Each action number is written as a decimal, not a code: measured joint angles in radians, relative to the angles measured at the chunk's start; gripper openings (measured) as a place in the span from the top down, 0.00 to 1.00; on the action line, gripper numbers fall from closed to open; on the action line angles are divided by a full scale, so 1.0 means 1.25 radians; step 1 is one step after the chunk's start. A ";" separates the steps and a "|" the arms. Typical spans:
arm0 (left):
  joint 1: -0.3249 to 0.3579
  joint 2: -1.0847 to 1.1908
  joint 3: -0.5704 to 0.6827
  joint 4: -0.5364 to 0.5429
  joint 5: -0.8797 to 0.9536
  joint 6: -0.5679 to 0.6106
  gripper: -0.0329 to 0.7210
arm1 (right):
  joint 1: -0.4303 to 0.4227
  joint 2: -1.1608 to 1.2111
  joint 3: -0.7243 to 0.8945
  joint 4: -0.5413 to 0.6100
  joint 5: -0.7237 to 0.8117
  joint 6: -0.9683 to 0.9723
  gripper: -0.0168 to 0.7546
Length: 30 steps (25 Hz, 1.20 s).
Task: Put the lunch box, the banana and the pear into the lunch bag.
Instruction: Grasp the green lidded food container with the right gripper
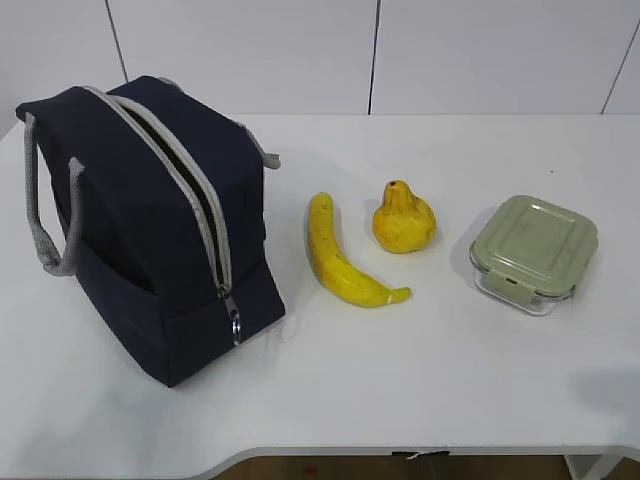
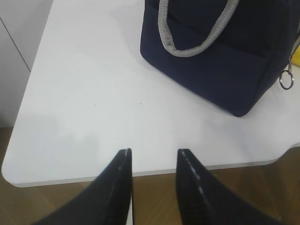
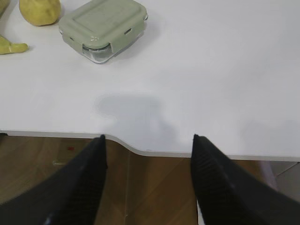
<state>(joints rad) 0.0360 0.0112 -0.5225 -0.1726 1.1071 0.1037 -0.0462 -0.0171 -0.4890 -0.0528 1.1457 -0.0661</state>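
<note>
Exterior view: a white table (image 1: 470, 380) holds four things in a row. On the left stands a navy lunch bag (image 1: 150, 225), its grey zipper (image 1: 185, 180) running along the top and appearing open, with a metal ring pull (image 1: 235, 325) hanging at the near end and grey handles (image 1: 45, 215) drooping on its left side. Just right of the bag lies the banana (image 1: 340, 258), curved, its greenish tip pointing right. The pear (image 1: 403, 220) sits upright close behind the banana's right half; whether they touch is unclear. Well to the right rests the lunch box (image 1: 534, 252), a clear container with a pale green clipped lid. Neither arm appears in this view.

Left wrist view: the left gripper (image 2: 153, 154) hangs over the table's near edge, its two black fingers apart with nothing between them, the bag ahead and to the right.

Right wrist view: the right gripper (image 3: 147, 143) hovers over the table edge, fingers spread wide and empty, the lunch box ahead to the left.
</note>
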 joint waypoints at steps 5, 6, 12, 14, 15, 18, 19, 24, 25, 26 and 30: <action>0.000 0.000 0.000 0.000 0.000 0.000 0.63 | 0.000 0.000 0.000 0.000 0.000 0.000 0.38; 0.000 0.000 0.000 0.000 0.000 0.000 0.63 | 0.000 0.000 0.000 0.000 0.000 0.000 0.38; 0.000 0.000 0.000 0.000 0.000 0.000 0.63 | 0.000 0.000 0.000 0.000 0.000 0.000 0.38; 0.000 0.000 0.000 0.000 0.000 0.000 0.63 | 0.000 0.000 0.000 0.000 0.000 0.000 0.38; 0.000 0.000 0.000 0.000 0.000 0.000 0.63 | 0.000 0.000 0.000 0.000 0.000 0.000 0.38; 0.000 0.000 0.000 0.000 0.000 0.000 0.63 | 0.000 0.000 0.000 0.000 0.000 0.000 0.38; 0.000 0.000 0.000 0.000 0.000 0.000 0.63 | 0.000 0.000 0.000 0.000 0.000 0.000 0.38; 0.000 0.000 0.000 0.000 0.000 0.000 0.63 | 0.000 0.000 0.000 0.000 0.000 0.000 0.38; 0.000 0.000 0.000 0.000 0.000 0.000 0.63 | 0.000 0.000 0.000 0.000 0.000 0.000 0.38; 0.000 0.000 0.000 0.000 0.000 0.000 0.63 | 0.000 0.000 0.000 0.000 0.000 0.000 0.38; 0.000 0.000 0.000 0.000 0.000 0.000 0.63 | 0.000 0.000 0.000 0.000 0.000 0.000 0.38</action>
<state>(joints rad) 0.0360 0.0112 -0.5225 -0.1726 1.1071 0.1037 -0.0462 -0.0171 -0.4890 -0.0528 1.1457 -0.0661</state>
